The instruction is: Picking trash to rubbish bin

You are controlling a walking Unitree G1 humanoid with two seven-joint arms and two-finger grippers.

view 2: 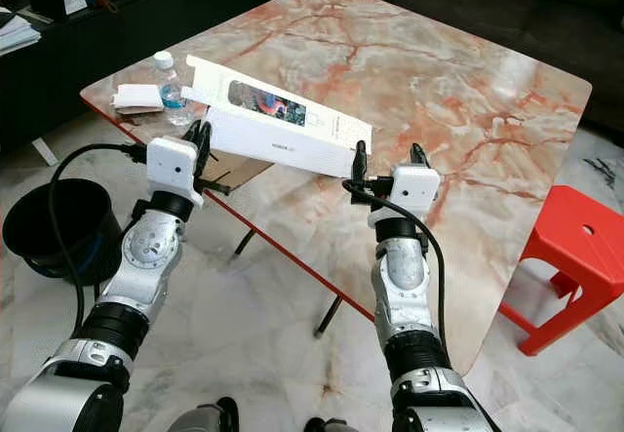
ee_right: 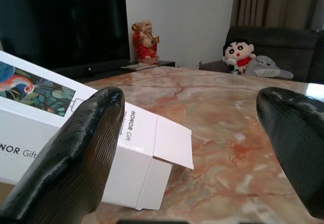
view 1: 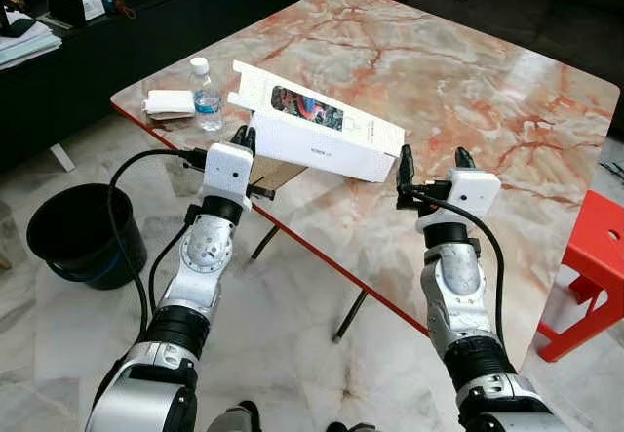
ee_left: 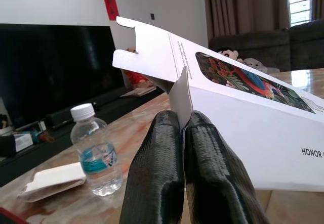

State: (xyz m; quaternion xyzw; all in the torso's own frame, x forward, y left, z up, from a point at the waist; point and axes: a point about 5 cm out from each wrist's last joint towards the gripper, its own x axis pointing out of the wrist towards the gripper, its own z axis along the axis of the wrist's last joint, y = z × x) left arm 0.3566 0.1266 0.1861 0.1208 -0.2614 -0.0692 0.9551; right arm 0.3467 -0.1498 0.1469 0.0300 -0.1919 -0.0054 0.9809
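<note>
- Left eye view: a long white carton (view 1: 327, 139) with a colourful bird print lies on the near left part of the marble table (view 1: 468, 91), its far flap standing open and its near left end inside the table's red edge.
- The left gripper (view 1: 243, 141) sits at that left end, its fingers pressed together there. The right gripper (view 1: 434, 166) is just beside the carton's right end, fingers spread apart, holding nothing.
- A small water bottle (view 1: 205, 94) stands on the table's left corner, just left of the carton, with a folded white tissue packet (view 1: 168, 102) beside it.
- A black bin (view 1: 83, 232) stands on the marble floor, left of the table and well apart from the carton. A red stool (view 1: 590, 271) is at the right edge.
- Right eye view: same layout; a brown cardboard piece (view 2: 229, 169) lies under the carton's near left end.
- Left wrist view: the two black fingers (ee_left: 157, 178) are pinched on a thin white side flap of the carton. Bottle and tissue packet sit beyond, with a dark television (ee_left: 55, 67) behind.
- Right wrist view: the fingers (ee_right: 76, 153) are wide apart; the carton's open end is touching or just beside one of them, I cannot tell which. Soft toys (ee_right: 243, 57) sit on a sofa at the far side.
</note>
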